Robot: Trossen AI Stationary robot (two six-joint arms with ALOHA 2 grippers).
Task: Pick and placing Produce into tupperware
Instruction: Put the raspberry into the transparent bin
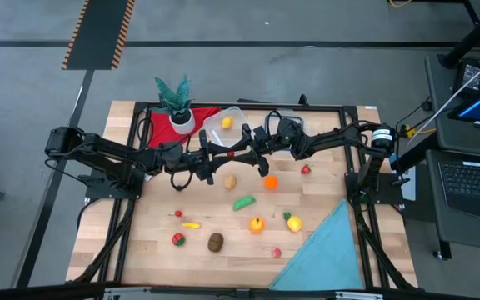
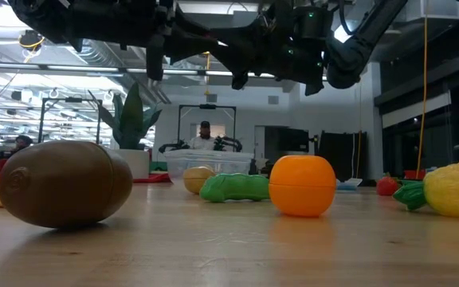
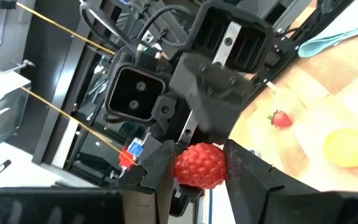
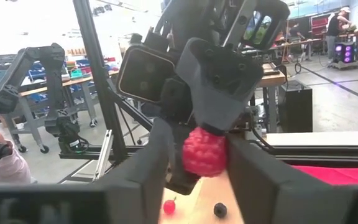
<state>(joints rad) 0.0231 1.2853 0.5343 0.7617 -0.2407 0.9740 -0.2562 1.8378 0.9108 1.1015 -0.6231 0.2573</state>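
Note:
My two grippers meet tip to tip high above the table's middle, just on the near side of the clear tupperware point(image 1: 211, 133), which holds a yellow piece point(image 1: 227, 122). My left gripper point(image 3: 199, 177) is shut on a red raspberry point(image 3: 200, 165). My right gripper point(image 4: 199, 167) faces it, and its fingers stand on either side of the same raspberry point(image 4: 204, 152). The other produce lies loose on the wood: an orange point(image 1: 271, 182), a green pod point(image 1: 243, 202), a brown kiwi point(image 1: 216, 242), a strawberry point(image 1: 306, 169) and several more. My left gripper pinches the raspberry's two sides point(image 3: 180, 167) between its two fingers, coming level from the table's left. The raspberry is lifted clear of the table. My right gripper comes level from the table's right, turned a quarter turn against the left one. One finger point(image 4: 244, 168) stands against the raspberry and a narrow gap shows at the other. Whether it touches, I cannot tell.
A potted plant point(image 1: 176, 104) stands on a red cloth point(image 1: 209, 115) at the far left, beside the tupperware. A teal cloth point(image 1: 327, 250) covers the near right corner. People show in the room beyond the table.

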